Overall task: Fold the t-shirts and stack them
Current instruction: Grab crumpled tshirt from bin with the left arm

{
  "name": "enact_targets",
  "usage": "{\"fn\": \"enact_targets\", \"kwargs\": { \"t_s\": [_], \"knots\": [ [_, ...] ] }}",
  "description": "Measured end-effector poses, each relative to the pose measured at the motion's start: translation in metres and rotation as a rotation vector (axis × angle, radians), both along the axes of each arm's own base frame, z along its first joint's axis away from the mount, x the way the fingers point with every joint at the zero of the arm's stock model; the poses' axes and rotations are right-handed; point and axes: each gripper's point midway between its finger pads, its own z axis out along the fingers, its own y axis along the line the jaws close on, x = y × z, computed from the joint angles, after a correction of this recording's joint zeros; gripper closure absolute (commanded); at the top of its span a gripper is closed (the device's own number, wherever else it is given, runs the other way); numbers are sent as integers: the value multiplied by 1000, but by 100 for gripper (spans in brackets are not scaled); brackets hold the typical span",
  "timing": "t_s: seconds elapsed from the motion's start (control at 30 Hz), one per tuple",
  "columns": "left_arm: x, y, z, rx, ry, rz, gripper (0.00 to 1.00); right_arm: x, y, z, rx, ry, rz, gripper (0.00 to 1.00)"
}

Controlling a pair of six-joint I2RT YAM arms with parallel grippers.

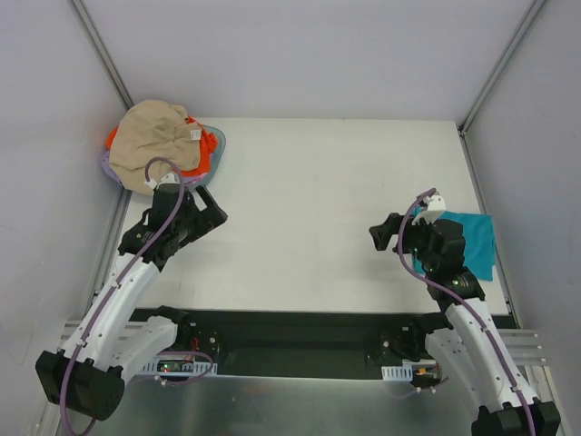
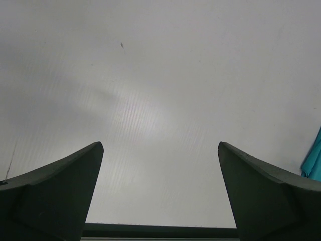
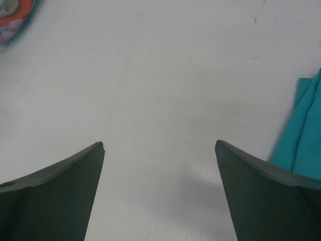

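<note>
A white table point(image 1: 318, 200) is seen from above, enclosed by pale walls on three sides. The left arm point(image 1: 113, 295) and the right arm point(image 1: 477, 322), both white with dark joints, are mounted at the near edge and are reached forward over the surface.

At the far left corner a heap of clothes is piled in a shallow teal-grey basin point(image 1: 219, 143). The heap is topped by a crumpled tan t-shirt point(image 1: 159, 136). An orange t-shirt point(image 1: 208, 163) is exposed along its edges, and a strip of a lavender t-shirt point(image 1: 106, 166) is visible at the lower left of the pile. How these lower garments are arranged cannot be told.

A teal t-shirt point(image 1: 478, 238) is laid flat at the right side of the table, partly covered in the overhead view by the right arm's wrist. In the right wrist view it is seen just beside the right-hand finger, with soft folds running along its length.

The left gripper point(image 2: 160, 145) is held above bare table just in front of the basin, its dark jaws spread wide with nothing between them. The right gripper point(image 3: 159, 144) is likewise spread wide over bare table, nothing held, and a corner of the basin's pile is caught at the upper left of its view. A purple cable point(image 1: 154, 168) is looped above the left wrist.
</note>
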Motion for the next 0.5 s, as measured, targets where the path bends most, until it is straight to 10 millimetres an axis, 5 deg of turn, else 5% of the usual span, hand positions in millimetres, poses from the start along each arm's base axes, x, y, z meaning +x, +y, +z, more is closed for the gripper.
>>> {"fn": "enact_targets", "kwargs": {
  "t_s": [0.27, 0.5],
  "knots": [
    [52, 21, 10, 55, 42, 104, 1, 4, -9, -15, -35, 61, -53, 3],
    [120, 84, 8, 68, 100, 308, 1, 5, -17, -37, -77, 150, -92, 3]
  ]
}}
